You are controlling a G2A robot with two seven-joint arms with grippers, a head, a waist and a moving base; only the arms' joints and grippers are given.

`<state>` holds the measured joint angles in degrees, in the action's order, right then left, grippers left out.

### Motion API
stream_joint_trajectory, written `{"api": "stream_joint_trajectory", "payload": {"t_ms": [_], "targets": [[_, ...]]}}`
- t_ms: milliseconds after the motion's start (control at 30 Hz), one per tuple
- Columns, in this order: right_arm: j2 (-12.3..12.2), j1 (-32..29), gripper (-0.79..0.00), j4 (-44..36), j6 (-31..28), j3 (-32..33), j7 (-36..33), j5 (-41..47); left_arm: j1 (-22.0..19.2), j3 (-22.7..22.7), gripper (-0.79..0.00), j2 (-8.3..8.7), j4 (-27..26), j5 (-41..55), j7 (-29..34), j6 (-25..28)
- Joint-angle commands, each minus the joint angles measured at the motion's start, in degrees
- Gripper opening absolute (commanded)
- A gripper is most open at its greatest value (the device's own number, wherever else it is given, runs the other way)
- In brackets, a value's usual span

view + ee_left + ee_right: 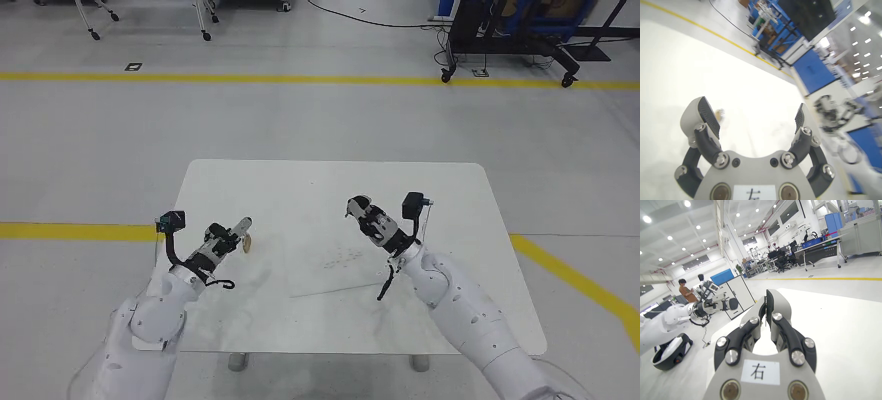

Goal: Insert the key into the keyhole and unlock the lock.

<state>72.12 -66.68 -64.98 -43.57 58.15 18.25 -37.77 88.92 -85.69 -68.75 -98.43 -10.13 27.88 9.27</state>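
Note:
A small brass lock (246,241) lies on the white table (330,185) near its left side. My left gripper (237,231) hovers right beside the lock, open. In the left wrist view the lock (720,114) shows blurred just past one finger pad (708,117), inside the gap of the open left gripper (751,106). My right gripper (357,209) is held above the table's middle-right, tilted up and shut. In the right wrist view the right gripper (765,297) pinches a thin metal sliver, the key (765,315), seen edge-on between the pads.
Faint scuff marks (345,258) mark the table's middle. The table's front edge runs under both forearms. A black wheeled cart (510,45) stands on the floor far behind the table, beyond a yellow floor line (250,77).

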Motion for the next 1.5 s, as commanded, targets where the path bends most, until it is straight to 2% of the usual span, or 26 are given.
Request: {"api": "stream_joint_trajectory", "payload": {"t_ms": [0, 133, 200, 333, 367, 400, 467, 533, 567, 667, 767, 1033, 1167, 1367, 1467], "targets": [[0.79, 0.44, -0.785, 0.96, -1.92, -1.25, 0.67, 5.6, -2.33, 1.13, 0.0, -0.17, 2.55, 25.1, 7.69, -0.05], [2.64, 1.46, -0.785, 2.32, -4.44, -4.48, 0.6, 14.95, -6.55, 3.26, 0.0, -0.43, 8.09, 35.21, 17.25, 2.02], [3.59, 2.18, -0.785, 3.23, -5.05, -6.32, -0.12, 18.18, -8.33, 4.3, 0.0, -0.51, 10.75, 37.01, 20.27, 2.66], [5.46, 3.91, -0.785, 5.8, -6.06, -9.48, -0.89, 22.03, -10.78, 7.06, 0.0, -0.74, 14.25, 35.18, 21.44, 4.13], [5.9, 4.4, -0.785, 6.56, -6.08, -10.12, -1.05, 22.46, -11.23, 7.84, -0.031, -0.84, 14.33, 35.14, 21.92, 4.78], [6.34, 4.82, -0.785, 7.2, -6.07, -10.71, -1.07, 23.01, -11.8, 8.41, -0.102, -0.86, 14.38, 33.65, 21.79, 5.69], [7.16, 5.61, -0.785, 8.48, -6.03, -11.72, -1.14, 23.66, -12.84, 9.7, -0.175, -0.95, 14.12, 29.39, 20.14, 8.01], [7.89, 6.25, -0.785, 9.72, -6.26, -12.57, -1.36, 24.22, -13.77, 11.06, -0.194, -1.11, 14.01, 23.55, 16.3, 10.07], [8.21, 6.61, -0.785, 10.52, -6.07, -12.93, -1.69, 24.29, -13.96, 12.14, -0.243, -1.27, 13.88, 21.26, 14.54, 10.97], [9.04, 7.38, -0.785, 12.44, -5.74, -13.62, -2.14, 24.25, -14.1, 14.56, -0.274, -1.57, 14.46, 16.98, 11.96, 12.67], [9.67, 7.81, -0.785, 14.11, -6.14, -13.87, -2.89, 24.9, -14.07, 15.23, -0.382, -1.65, 15.7, 16.49, 11.0, 13.11], [10.91, 8.73, -0.785, 17.15, -8.41, -13.66, -6.06, 28.34, -14.91, 15.38, -0.489, -1.62, 17.01, 15.74, 9.23, 13.37], [11.43, 9.2, -0.785, 18.48, -9.12, -13.51, -8.36, 30.27, -15.2, 15.62, -0.514, -1.6, 17.42, 15.57, 9.11, 13.32], [12.2, 9.64, -0.785, 19.89, -10.19, -13.23, -10.78, 32.56, -15.38, 15.87, -0.622, -1.53, 17.68, 14.14, 8.12, 13.33], [12.55, 9.78, -0.785, 20.54, -10.8, -13.06, -12.28, 34.24, -15.5, 15.91, -0.637, -1.51, 17.84, 13.99, 7.66, 13.32]]}}
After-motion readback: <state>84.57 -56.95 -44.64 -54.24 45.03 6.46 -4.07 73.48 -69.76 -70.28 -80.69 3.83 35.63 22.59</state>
